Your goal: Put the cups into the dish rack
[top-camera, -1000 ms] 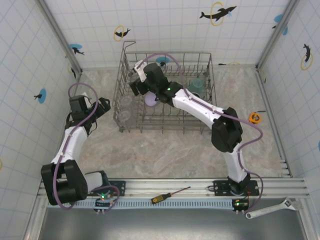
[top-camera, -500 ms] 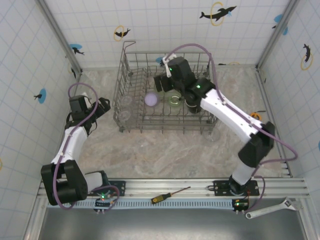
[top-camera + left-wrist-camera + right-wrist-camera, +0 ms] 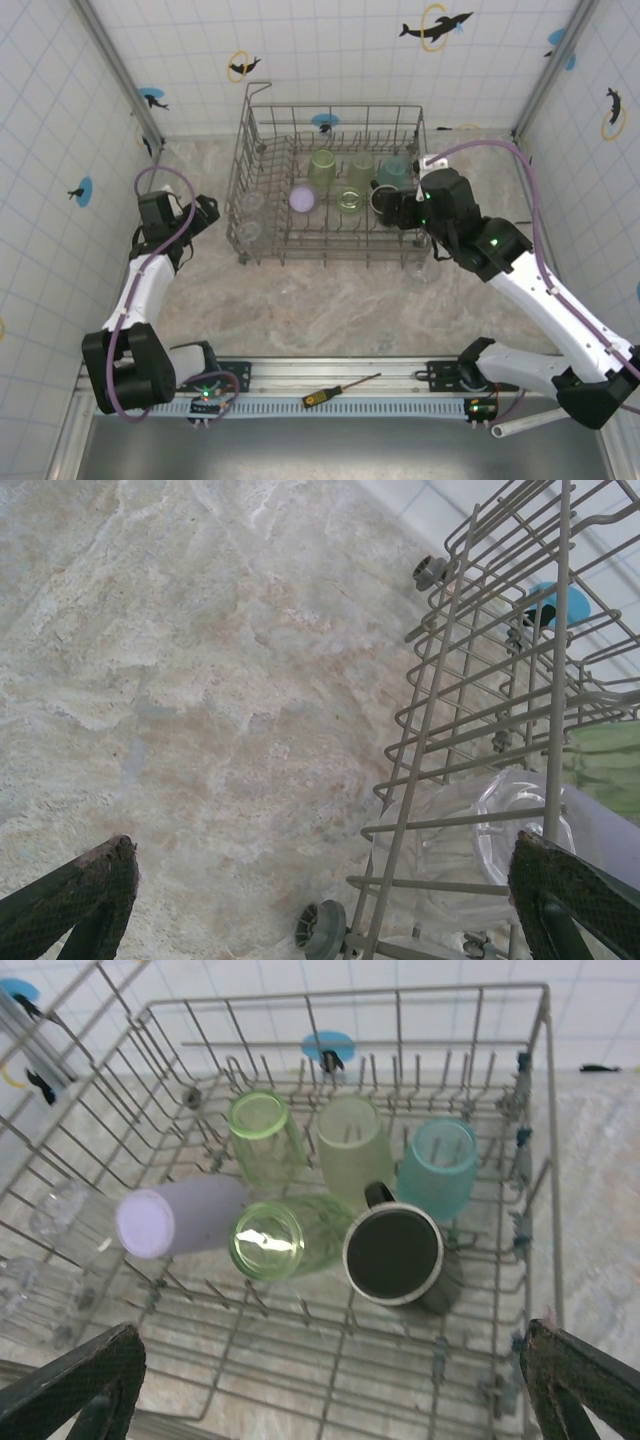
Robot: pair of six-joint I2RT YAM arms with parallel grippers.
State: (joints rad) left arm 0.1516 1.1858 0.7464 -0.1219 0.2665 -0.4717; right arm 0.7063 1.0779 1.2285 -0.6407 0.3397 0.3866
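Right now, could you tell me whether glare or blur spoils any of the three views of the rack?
Top external: even, soft light, sharp throughout, though the clear cups nearly vanish against the dish rack wires. Right wrist: slightly soft, with a bright glint on the near green cup. Left wrist: upper right corner washed out; a clear cup shows pale highlights behind the wires.

A yellow-handled screwdriver (image 3: 343,387) lies on the near aluminium rail (image 3: 300,369).

Beige marble-patterned tabletop (image 3: 340,300). The grey wire dish rack (image 3: 330,248) stood on it toward the far side, on small wheels (image 3: 322,930); a clear tumbler (image 3: 420,268) stood just beside the rack's near right corner.
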